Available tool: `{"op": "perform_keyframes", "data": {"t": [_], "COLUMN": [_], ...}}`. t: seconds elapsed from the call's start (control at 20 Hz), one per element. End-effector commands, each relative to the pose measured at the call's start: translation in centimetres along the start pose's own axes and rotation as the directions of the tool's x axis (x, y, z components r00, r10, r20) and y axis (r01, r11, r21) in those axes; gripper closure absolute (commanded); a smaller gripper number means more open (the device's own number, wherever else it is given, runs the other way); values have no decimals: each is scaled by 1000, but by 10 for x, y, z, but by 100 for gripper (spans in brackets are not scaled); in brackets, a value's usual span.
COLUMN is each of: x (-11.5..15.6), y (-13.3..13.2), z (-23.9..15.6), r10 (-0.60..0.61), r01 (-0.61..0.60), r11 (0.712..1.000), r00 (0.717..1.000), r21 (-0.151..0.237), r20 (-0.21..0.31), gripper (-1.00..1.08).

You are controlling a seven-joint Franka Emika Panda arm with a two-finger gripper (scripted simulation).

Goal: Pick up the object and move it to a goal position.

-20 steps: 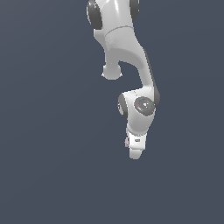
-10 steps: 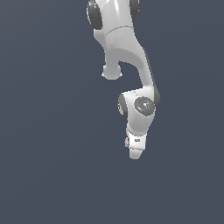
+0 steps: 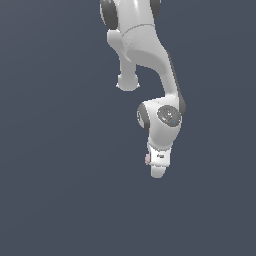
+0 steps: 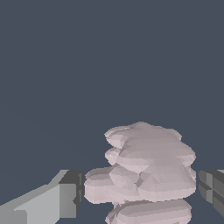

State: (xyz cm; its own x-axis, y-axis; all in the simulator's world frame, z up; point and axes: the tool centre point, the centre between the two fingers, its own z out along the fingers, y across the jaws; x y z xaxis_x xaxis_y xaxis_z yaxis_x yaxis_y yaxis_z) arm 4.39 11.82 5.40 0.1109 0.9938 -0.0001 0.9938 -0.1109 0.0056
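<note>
Straddling the object (image 4: 144, 170), fingers (image 4: 48, 201) sit closed, gripping it; lumpy shape risks squirting out of an off-centre grip

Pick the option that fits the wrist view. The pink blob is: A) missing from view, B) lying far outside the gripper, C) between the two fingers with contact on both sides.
C: the pink blob sits between the fingers, with contact on either side.

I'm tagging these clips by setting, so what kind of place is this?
Likely a bare simulated test scene, not a real room: a flat, featureless grey-blue backdrop, a smooth white robot arm, and a faceted pink blob between the fingers of its gripper.
</note>
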Motion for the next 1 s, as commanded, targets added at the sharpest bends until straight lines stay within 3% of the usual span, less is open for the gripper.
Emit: {"op": "perform_keyframes", "data": {"t": [0.0,0.6,0.95], "x": [8,66,89], "y": [-8,-72,-94], "z": [-8,-68,-91], "r10": [-1,-2,-2], "r01": [1,2,2], "r11": [1000,1000,1000], "r00": [1000,1000,1000], "r21": [-1,3,5], "r20": [0,3,2], "gripper": [108,108,108]}}
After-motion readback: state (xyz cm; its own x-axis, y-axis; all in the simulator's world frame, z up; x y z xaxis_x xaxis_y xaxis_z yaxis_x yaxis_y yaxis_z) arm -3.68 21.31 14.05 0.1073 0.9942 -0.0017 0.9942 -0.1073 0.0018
